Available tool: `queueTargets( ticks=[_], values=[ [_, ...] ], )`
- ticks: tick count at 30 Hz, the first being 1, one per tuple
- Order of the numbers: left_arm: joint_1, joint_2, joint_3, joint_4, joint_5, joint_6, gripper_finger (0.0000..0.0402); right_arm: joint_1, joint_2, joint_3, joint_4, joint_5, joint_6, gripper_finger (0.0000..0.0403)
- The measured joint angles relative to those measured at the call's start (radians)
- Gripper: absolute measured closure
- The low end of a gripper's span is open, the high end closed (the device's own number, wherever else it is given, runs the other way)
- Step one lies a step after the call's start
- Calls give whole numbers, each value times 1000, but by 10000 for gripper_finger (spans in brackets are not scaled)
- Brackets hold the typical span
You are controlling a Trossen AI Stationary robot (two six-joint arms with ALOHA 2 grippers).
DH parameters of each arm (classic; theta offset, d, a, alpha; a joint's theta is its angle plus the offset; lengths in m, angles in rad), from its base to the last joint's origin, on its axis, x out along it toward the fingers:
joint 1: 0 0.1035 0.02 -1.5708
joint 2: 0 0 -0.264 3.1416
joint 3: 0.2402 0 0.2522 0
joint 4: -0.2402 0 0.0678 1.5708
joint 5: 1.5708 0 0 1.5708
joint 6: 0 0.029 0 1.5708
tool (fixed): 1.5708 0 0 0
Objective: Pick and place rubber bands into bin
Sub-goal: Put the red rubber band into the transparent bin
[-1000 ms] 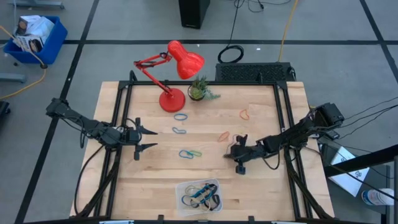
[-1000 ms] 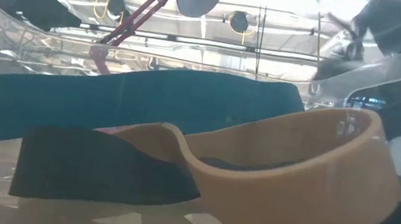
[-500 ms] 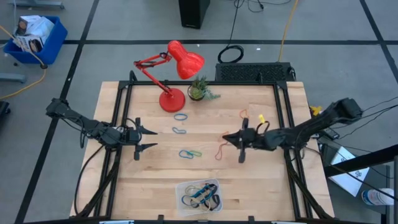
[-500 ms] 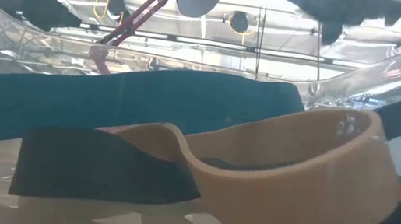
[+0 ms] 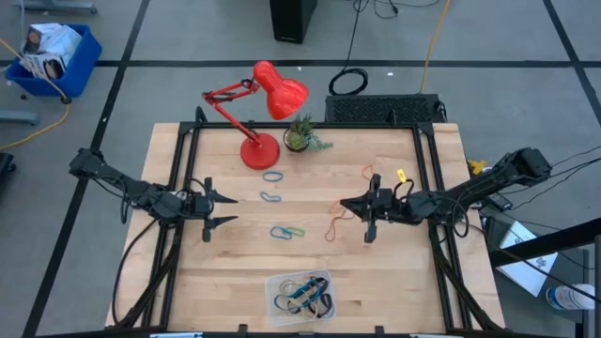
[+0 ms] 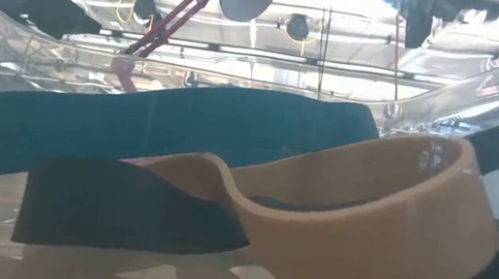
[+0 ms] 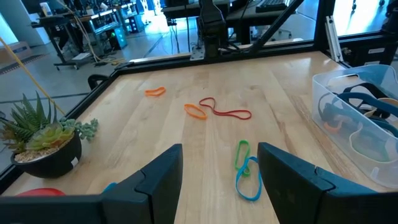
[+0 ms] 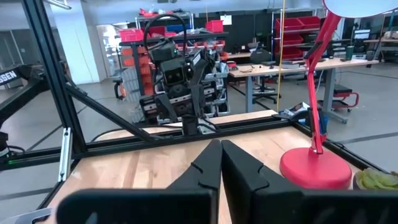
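Rubber bands (image 5: 287,231) lie scattered mid-worktop while the right gripper (image 5: 368,208) hangs above the red one.

Its fingers (image 8: 214,163) are pressed together, and a thin red band (image 5: 335,223) lies flat on the worktop (image 5: 413,282) below them; it is not pinched. The bin (image 5: 300,293) sits at the near edge, already holding several bands. The left gripper (image 5: 210,208) waits at the left side with fingers (image 7: 159,175) spread. My worry is that a floppy loop, if caught by too little, could slip free on the way to the bin, or snag the orange band (image 7: 195,111) beside it.
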Motion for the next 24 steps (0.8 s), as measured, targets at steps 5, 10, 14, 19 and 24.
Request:
queueTargets(
  ticks=[5, 10, 14, 19, 24],
  values=[
    [0, 0, 0, 0, 0, 0, 188, 0, 0, 0, -1, 0, -15, 339],
    [0, 0, 0, 0, 0, 2, 188, 0, 0, 0, 5, 51, 12, 266],
    [0, 0, 0, 0, 0, 2, 188, 0, 0, 0, 7, 50, 25, 226],
    [0, 0, 0, 0, 0, 1, 188, 3, 0, 0, 11, 48, 27, 205],
    [0, 0, 0, 0, 0, 1, 188, -3, 0, 0, 15, 47, 0, 203]
  ],
)
